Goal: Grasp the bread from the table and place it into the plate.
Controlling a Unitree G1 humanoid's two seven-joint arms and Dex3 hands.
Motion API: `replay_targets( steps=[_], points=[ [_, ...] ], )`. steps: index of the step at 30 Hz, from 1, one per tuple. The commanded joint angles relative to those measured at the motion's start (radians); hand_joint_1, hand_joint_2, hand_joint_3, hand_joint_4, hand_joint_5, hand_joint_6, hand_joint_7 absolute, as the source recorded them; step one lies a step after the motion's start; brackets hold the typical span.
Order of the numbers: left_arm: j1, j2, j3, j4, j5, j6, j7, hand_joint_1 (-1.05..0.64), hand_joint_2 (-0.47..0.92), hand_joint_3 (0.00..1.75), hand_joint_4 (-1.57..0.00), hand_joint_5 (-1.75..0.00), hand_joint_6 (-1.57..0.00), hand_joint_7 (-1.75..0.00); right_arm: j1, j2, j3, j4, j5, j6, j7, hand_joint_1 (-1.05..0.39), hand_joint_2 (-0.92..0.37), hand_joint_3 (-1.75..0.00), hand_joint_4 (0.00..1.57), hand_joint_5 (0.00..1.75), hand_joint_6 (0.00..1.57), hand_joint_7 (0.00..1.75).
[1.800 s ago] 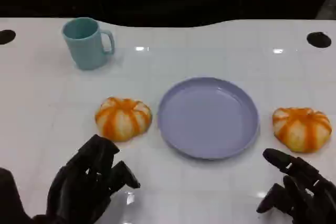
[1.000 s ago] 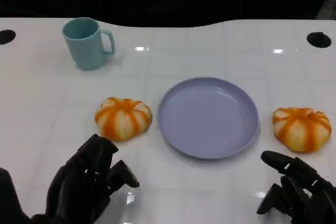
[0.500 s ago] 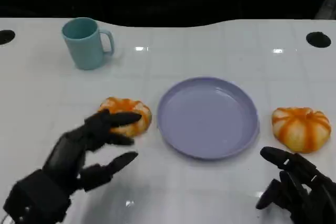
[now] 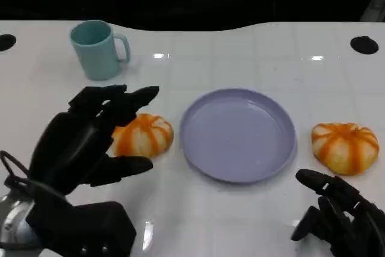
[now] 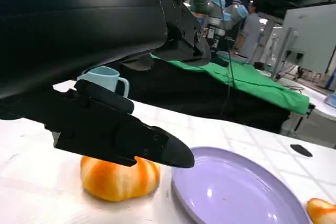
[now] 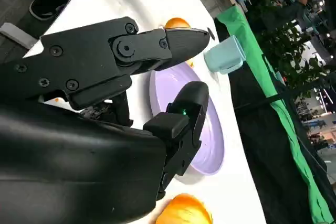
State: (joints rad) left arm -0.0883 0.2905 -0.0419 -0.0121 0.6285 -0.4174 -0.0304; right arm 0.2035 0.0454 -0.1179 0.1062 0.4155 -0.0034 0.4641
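Left hand (image 5: 105, 124) spread open above the bun (image 5: 119, 176), not touching it. Bun rests on the white worktop (image 5: 31, 182), just beside the purple plate (image 5: 236, 192). Teal mug (image 5: 107, 80) stands behind the bun. Second bun (image 5: 323, 211) beyond the plate.

The plate (image 4: 238, 133) sits mid-table (image 4: 252, 52). A bun (image 4: 143, 135) lies just beside it at 9 o'clock; a second bun (image 4: 344, 147) lies near it at 3 o'clock. The mug (image 4: 96, 49) stands well apart at 10 o'clock, behind the first bun. The left hand (image 4: 84, 136) is over that bun's left side; the right hand (image 4: 337, 215) is at 4 o'clock, before the second bun.
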Motion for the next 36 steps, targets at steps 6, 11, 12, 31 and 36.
replay_targets(
  steps=[6, 11, 12, 31, 36],
  points=[
    [-0.181, 0.085, -0.160, 0.093, 0.271, 0.228, -0.081, -0.44, 0.71, 0.00, 0.00, -0.32, -0.22, -0.02, 0.009, -0.012, -0.013, -0.001, 0.011, -0.023, 0.012, -0.79, -0.92, -0.19, 0.66, 1.49, 0.90, 0.64],
    [-0.236, 0.095, -0.221, 0.145, 0.290, 0.289, -0.094, -0.42, 0.71, 0.00, 0.00, -0.33, -0.22, -0.01, 0.011, -0.012, -0.013, -0.001, 0.011, -0.029, 0.016, -0.79, -0.92, -0.19, 0.66, 1.48, 0.90, 0.63],
    [-0.260, 0.087, -0.241, 0.172, 0.302, 0.317, -0.115, -0.42, 0.71, 0.00, 0.00, -0.33, -0.22, -0.01, 0.013, -0.013, -0.012, -0.003, 0.009, -0.030, 0.016, -0.79, -0.92, -0.19, 0.66, 1.48, 0.90, 0.63],
    [-0.606, -0.076, -0.428, 0.851, 0.224, 0.431, -0.034, -0.46, 0.71, 0.00, -0.05, -0.17, -0.20, -0.01, 0.040, -0.016, -0.008, -0.040, 0.023, -0.010, 0.026, -0.80, -0.92, -0.19, 0.69, 1.47, 0.94, 0.59],
    [-0.676, -0.115, -0.457, 1.045, 0.193, 0.396, 0.017, -0.45, 0.72, 0.00, -0.08, -0.15, -0.21, -0.01, 0.046, -0.012, -0.012, -0.036, 0.038, -0.009, 0.043, -0.79, -0.92, -0.19, 0.70, 1.45, 0.95, 0.57]
  ],
)
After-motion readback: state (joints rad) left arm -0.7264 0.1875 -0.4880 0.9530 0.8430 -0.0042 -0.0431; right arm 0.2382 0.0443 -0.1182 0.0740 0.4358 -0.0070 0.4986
